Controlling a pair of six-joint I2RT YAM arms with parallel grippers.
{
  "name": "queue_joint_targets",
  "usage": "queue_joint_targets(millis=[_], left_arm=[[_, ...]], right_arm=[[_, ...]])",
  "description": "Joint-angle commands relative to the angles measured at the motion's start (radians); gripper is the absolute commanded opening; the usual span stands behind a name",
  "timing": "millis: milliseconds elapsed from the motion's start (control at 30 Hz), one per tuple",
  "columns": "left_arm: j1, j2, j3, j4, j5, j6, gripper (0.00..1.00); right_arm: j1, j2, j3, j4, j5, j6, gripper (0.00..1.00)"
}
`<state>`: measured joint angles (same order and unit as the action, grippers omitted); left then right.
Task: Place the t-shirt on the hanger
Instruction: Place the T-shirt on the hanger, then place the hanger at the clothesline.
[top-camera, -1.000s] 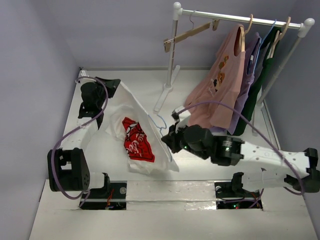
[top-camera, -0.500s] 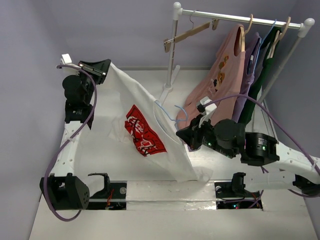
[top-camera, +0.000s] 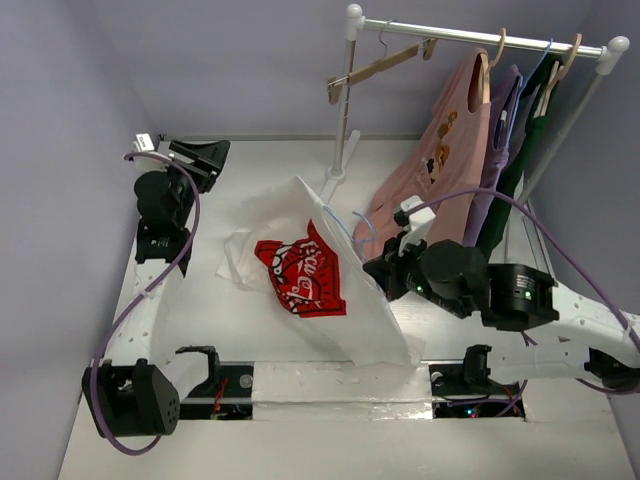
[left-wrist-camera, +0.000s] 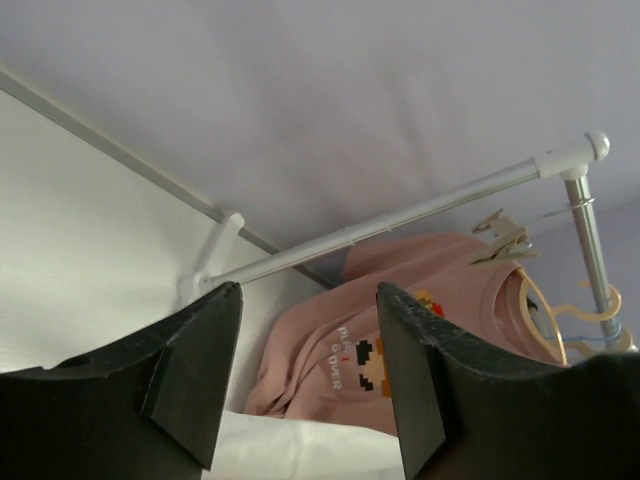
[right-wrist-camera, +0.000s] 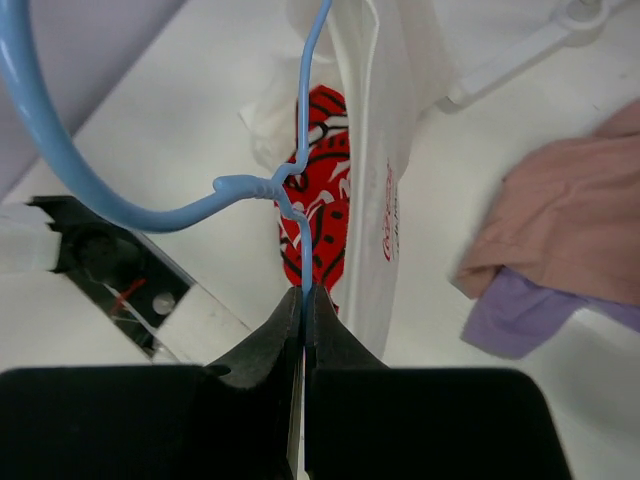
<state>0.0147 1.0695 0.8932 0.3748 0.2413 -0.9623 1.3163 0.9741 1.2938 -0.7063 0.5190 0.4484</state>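
The white t-shirt (top-camera: 375, 320) with its red graphic (top-camera: 305, 275) droops over the table, one side bunched at the left and the other draped off the thin light-blue hanger (top-camera: 338, 222). My right gripper (top-camera: 373, 268) holds that hanger. In the right wrist view the gripper (right-wrist-camera: 303, 295) is shut on the hanger's wire (right-wrist-camera: 303, 245), with the hook (right-wrist-camera: 60, 150) curving left and the t-shirt (right-wrist-camera: 390, 150) hanging beyond. My left gripper (top-camera: 205, 155) is raised at the far left, apart from the t-shirt. In its wrist view the gripper (left-wrist-camera: 310, 300) is open, with nothing between its fingers.
A clothes rack (top-camera: 480, 38) stands at the back right with a pink shirt (top-camera: 440, 170), a lilac garment (top-camera: 500, 150), a dark green garment (top-camera: 525, 170) and a tan wooden hanger (top-camera: 385, 65). The rack's white foot (top-camera: 335, 175) lies just behind the t-shirt.
My left gripper has opened and let go of the t-shirt's corner. The stretched cloth has dropped and now sags from the hanger. The right gripper has kept its hold.
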Motion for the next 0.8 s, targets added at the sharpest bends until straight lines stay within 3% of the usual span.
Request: queue_joint_targets(millis=[0,333,500,667,767], left_arm=[[-0.012,-0.106,-0.022,0.053,0.010,0.043,0.56],[-0.154,-0.353,-0.031,-0.123,0.026,0.244,0.63],[-0.304,-0.479,-0.117,-0.180,-0.005,0.296,0.66],[-0.328,-0.554,-0.146,-0.289,0.025,0.362,0.67],[-0.328,-0.598,-0.143,-0.371,0.027,0.445,0.73]], right_arm=[[-0.009,0.029,0.062,-0.047,0.069,-0.007,0.00],[-0.322,0.123,0.096,-0.067,-0.026,-0.077,0.00],[-0.431,0.219,0.290,-0.094,0.012,-0.123,0.00],[-0.579,0.386,0.476,-0.128,0.052,-0.178,0.00],[-0.655,0.432,0.558,-0.122,0.039,-0.206,0.00]])
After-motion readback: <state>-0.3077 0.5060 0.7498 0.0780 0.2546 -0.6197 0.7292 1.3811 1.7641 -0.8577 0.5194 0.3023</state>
